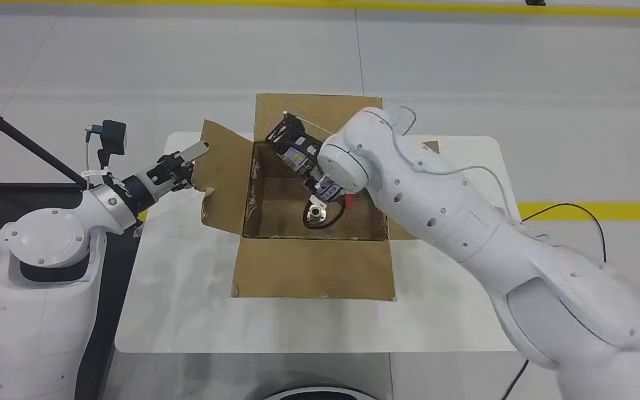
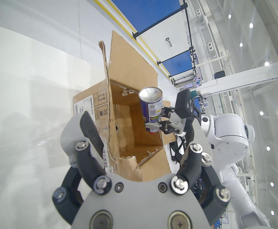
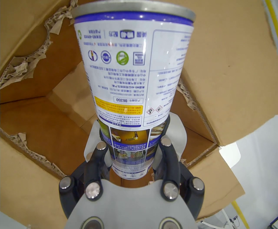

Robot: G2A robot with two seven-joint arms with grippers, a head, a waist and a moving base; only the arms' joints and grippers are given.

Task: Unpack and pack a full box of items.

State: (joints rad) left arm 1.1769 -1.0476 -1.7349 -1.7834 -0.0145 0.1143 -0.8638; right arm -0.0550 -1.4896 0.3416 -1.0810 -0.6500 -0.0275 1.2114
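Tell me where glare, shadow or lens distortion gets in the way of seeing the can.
Right wrist view: wide lens swells the can toward its far end, small glints on the label. Left wrist view: ceiling lamps flare, the table glares white, the can's metal end shines. Top view: even light, box interior shaded.

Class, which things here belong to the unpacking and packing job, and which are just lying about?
Job: cardboard box; spray can, above the open box; right gripper, shut on the spray can; left gripper, open by a box flap.
Lying about: white table; blue panels; yellow floor line.
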